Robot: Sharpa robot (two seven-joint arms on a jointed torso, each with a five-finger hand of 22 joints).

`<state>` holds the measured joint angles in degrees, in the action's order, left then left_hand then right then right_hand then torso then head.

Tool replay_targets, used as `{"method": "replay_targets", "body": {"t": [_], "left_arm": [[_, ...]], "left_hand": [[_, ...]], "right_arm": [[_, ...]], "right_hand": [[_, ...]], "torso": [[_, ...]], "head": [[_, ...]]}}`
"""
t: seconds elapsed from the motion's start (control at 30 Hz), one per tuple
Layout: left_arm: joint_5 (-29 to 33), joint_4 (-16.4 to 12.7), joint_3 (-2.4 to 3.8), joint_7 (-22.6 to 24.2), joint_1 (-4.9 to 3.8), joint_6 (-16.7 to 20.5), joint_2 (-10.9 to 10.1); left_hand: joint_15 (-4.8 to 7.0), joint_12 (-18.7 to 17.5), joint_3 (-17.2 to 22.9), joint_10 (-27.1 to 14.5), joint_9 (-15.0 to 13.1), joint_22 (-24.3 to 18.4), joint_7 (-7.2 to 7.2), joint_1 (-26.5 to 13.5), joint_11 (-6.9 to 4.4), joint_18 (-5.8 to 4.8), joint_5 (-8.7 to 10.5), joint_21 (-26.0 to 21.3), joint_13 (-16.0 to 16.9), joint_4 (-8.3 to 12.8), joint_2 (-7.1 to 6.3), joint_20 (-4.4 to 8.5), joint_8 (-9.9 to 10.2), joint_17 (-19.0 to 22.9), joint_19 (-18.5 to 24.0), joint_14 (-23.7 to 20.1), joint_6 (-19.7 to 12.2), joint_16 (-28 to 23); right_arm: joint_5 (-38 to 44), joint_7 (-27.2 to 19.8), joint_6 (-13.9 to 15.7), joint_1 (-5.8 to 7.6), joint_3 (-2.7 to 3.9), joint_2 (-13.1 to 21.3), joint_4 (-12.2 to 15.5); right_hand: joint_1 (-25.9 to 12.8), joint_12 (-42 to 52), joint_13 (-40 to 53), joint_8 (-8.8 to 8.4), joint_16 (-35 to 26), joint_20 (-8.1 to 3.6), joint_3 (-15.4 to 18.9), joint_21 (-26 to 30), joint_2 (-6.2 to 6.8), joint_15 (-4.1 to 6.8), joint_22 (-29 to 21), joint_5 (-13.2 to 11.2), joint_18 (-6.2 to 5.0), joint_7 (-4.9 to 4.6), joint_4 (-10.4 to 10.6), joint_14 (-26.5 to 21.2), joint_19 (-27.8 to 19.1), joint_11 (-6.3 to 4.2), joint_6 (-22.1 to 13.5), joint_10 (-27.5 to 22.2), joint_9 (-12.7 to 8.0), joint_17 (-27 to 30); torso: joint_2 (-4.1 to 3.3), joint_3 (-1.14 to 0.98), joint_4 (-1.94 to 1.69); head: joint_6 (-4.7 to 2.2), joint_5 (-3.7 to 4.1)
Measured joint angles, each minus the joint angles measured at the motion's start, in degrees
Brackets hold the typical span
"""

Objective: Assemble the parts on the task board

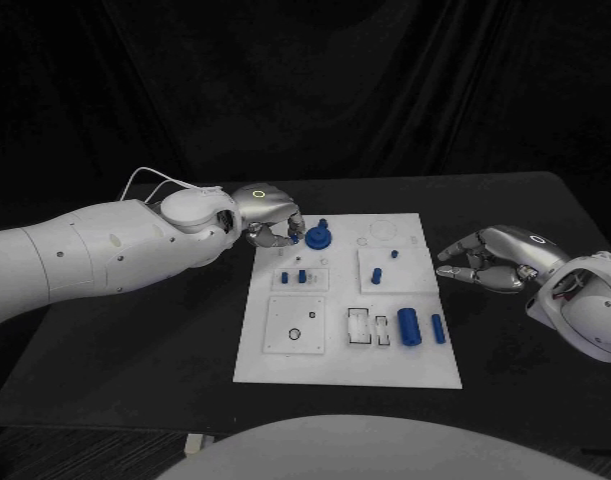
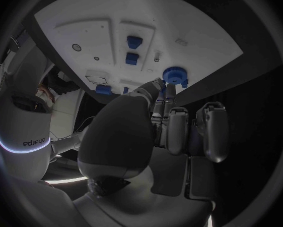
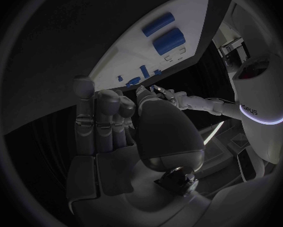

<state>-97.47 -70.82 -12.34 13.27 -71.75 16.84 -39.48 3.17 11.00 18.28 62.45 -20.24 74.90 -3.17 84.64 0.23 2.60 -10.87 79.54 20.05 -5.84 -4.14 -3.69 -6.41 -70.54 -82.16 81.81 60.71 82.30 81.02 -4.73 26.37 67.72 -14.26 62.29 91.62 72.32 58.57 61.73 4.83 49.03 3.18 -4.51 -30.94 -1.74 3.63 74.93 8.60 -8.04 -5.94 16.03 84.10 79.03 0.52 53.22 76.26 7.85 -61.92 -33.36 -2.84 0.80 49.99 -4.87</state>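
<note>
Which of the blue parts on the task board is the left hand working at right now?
The small blue part beside the round, gear-like one at the board's far left corner. The left hand has it pinched in its fingertips; the other blue parts sit untouched.

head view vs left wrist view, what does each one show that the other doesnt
Head view alone: the right hand, curled beside the task board's right edge and holding nothing, plus the two blue cylinders lying near the board's right side. Left wrist view alone: the left hand's fingers from behind, close beside the blue gear. Both: the left hand, the gear, the board and its two small blue blocks.
</note>
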Motion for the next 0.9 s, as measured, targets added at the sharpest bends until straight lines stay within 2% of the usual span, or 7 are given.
{"method": "replay_targets", "body": {"t": [0.2,0.6,0.73,0.9], "left_arm": [[0.0,0.3,0.0,-0.6,0.05,-0.5,-0.1],[0.0,2.0,-0.03,-1.1,2.49,-1.4,1.2],[0.0,2.7,-0.03,-1.1,3.03,-1.5,1.7],[0.0,3.3,-0.03,-1.1,3.28,-1.5,2.2]], "left_hand": [[0.0,-0.4,0.0,0.1,0.1,0.0,0.0,0.0,0.07,0.0,0.0,-0.2,-0.4,0.0,0.0,0.0,0.2,0.2,0.0,0.0,0.0,0.0],[0.0,-0.6,0.0,0.1,0.2,0.0,0.0,-0.1,0.07,0.0,0.01,-0.5,-0.7,0.0,-0.07,0.0,0.4,0.5,0.0,0.0,0.0,0.0],[0.0,-0.6,0.0,0.1,0.3,0.0,-0.03,-0.1,0.07,0.0,0.01,-0.5,-0.7,0.0,-0.07,0.0,0.4,0.5,0.0,0.0,0.0,0.0],[0.0,-0.6,0.0,0.2,0.3,0.0,-0.23,-0.1,0.24,0.0,0.01,-0.5,-0.7,0.0,-0.08,0.0,0.6,0.6,0.0,0.0,0.2,-0.2]], "right_arm": [[0.0,0.0,0.0,-0.38,0.0,0.1,0.0],[0.0,0.0,-0.1,-0.73,0.0,0.2,-0.1],[0.0,0.0,-0.1,-0.75,0.0,0.2,-0.2],[0.0,0.0,-0.1,-0.79,0.0,0.1,-0.2]], "right_hand": [[0.0,0.0,0.0,0.0,0.0,0.0,0.0,0.2,0.0,0.0,0.0,0.0,0.0,0.0,0.0,0.0,0.0,0.0,0.0,0.0,0.0,0.0],[0.0,0.0,0.0,0.0,0.0,0.0,0.0,0.2,0.0,0.0,0.0,0.0,0.0,0.0,0.0,0.0,0.0,0.0,0.0,0.0,0.0,0.0],[0.2,0.0,-0.1,0.0,0.0,0.0,0.0,0.2,0.22,0.0,0.0,0.0,0.0,0.0,0.0,0.0,0.0,0.0,0.0,0.0,0.0,0.1],[0.2,0.0,-0.1,0.0,0.0,0.0,0.0,0.2,0.22,0.0,0.0,0.0,0.0,0.0,0.0,0.0,0.0,0.0,0.0,0.0,0.0,0.1]], "torso": [[0.07,-0.08,-0.04],[0.16,-0.14,-0.25],[0.16,-0.1,-0.29],[0.14,-0.08,-0.24]], "head": [[0.0,0.06],[0.0,0.27],[0.0,0.29],[0.0,0.14]]}}
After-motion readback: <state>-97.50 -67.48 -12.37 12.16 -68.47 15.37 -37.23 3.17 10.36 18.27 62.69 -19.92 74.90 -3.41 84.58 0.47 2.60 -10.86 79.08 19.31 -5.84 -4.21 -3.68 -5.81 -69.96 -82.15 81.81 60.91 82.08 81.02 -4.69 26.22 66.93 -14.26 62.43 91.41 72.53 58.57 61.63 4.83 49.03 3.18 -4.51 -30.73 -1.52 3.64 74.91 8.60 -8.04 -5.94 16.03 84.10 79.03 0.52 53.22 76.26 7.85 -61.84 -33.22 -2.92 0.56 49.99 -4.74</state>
